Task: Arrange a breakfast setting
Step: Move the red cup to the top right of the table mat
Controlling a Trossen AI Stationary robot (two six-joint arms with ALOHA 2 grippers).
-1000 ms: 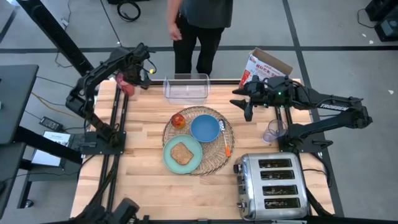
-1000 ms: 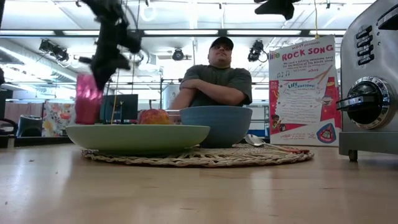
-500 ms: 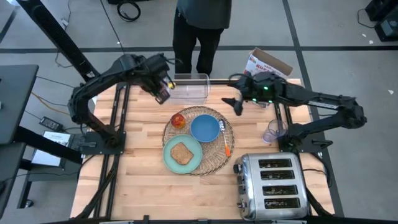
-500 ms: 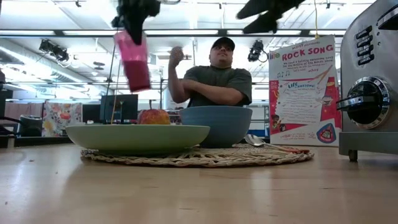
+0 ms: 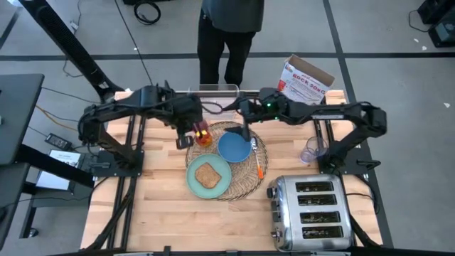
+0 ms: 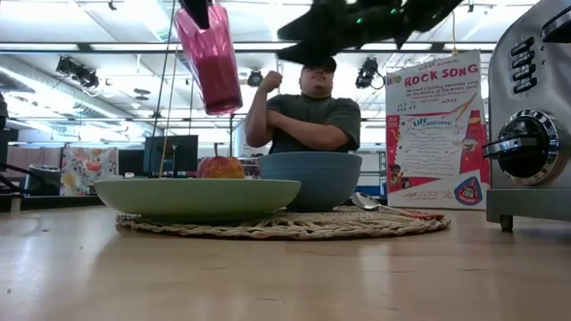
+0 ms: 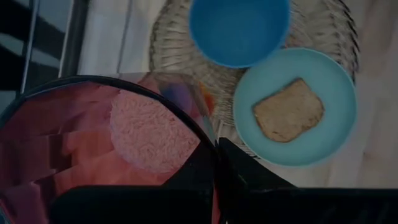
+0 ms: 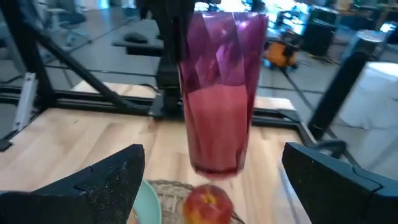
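Observation:
The red translucent cup [image 6: 211, 58] hangs from my left gripper [image 5: 192, 131], high above the red-yellow apple [image 5: 204, 136]. It also shows in the right wrist view [image 8: 221, 93]. My right gripper [image 5: 245, 131] is open and empty over the blue bowl [image 5: 234, 147], facing the cup, its fingers apart on either side and clear of it. The apple, the bowl, the mint-green plate [image 5: 192, 179] with the toast slice [image 5: 207, 174] and the orange-handled utensil [image 5: 259, 165] lie on the wicker placemat [image 5: 261, 146]. My left gripper holds the cup at its rim [image 7: 205, 134], coming from above with fingers pointing down. One finger [image 7: 245, 171] shows outside the wall; the other is hidden by the cup and gripper body. The cup hangs mouth up, slightly tilted, clear of everything.
A chrome toaster [image 5: 309, 213] stands at the near right. A clear tub [image 5: 213, 92] sits at the far edge, a clear cup [image 5: 311, 151] at the right, a "Rock Song" box [image 5: 306, 77] at the far right. A person [image 5: 231, 28] stands behind the table.
My left gripper has carried the cup up from the far left corner toward the right and the near edge, to above the apple. My right gripper has swung toward the table's left, over the bowl and toward the cup. The person has raised a hand.

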